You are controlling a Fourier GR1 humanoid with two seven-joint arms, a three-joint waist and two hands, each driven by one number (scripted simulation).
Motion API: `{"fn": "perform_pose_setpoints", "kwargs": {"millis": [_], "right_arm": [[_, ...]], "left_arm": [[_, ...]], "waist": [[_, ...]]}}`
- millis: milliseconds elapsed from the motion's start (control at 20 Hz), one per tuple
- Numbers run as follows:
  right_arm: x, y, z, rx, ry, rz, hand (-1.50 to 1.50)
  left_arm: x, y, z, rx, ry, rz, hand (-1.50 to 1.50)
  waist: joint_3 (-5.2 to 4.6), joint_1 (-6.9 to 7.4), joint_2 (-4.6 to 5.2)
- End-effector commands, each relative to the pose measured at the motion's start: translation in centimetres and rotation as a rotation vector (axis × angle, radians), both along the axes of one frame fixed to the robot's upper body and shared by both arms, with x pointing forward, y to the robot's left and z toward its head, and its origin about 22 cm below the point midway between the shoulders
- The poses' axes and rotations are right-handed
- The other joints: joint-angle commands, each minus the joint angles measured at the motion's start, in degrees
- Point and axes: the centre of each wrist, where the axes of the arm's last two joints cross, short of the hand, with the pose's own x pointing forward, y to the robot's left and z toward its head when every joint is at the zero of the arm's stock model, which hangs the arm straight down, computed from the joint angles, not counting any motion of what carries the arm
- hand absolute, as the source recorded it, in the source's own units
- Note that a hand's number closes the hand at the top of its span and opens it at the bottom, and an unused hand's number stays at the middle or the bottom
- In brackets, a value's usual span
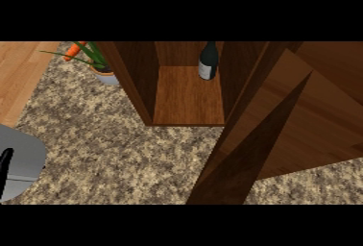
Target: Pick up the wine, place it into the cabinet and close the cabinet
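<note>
Standing at the back of the open cabinet (188, 103), in the upper middle of the frame, is the wine bottle (208, 61). The cabinet door (245, 144) swings out over the speckled bench (106, 139). The left hand (5, 170) shows at the lower left edge; I cannot tell its fingers' state. A plant pot (105, 74) sits at the upper left.

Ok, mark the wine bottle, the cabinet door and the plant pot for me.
wine bottle (208, 62), head view, on its dark body above the label.
cabinet door (241, 163), head view, on the open door's dark face.
plant pot (106, 77), head view, on its pale side wall.
</note>
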Motion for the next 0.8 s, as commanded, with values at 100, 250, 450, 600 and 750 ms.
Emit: {"fn": "perform_pose_setpoints", "kwargs": {"millis": [100,250,450,600,750], "right_arm": [[-2.7,2.9,1.4,0.056,-0.126,0.075,1.5],[-2.1,3.8,1.6,0.016,-0.163,0.074,1.5],[-1.6,4.5,2.2,0.025,-0.18,0.028,1.5],[-0.5,5.9,2.0,0.026,-0.19,-0.01,1.5],[1.2,6.5,2.8,0.001,-0.191,0.011,1.5]], "left_arm": [[0.0,0.9,0.8,-0.018,-0.004,-0.014,-1.5],[0.4,1.2,0.7,-0.024,-0.002,-0.032,-1.5],[0.8,1.9,0.7,-0.048,0.009,-0.049,-1.5],[1.1,1.7,1.5,-0.049,0.01,-0.075,-1.5],[0.8,0.8,1.7,-0.064,0.01,-0.095,-1.5]], "waist": [[-0.03,0.45,-0.09],[-0.08,0.6,0.12],[-0.08,0.54,0.27],[-0.08,0.83,0.38],[-0.08,2.08,0.58]]}}
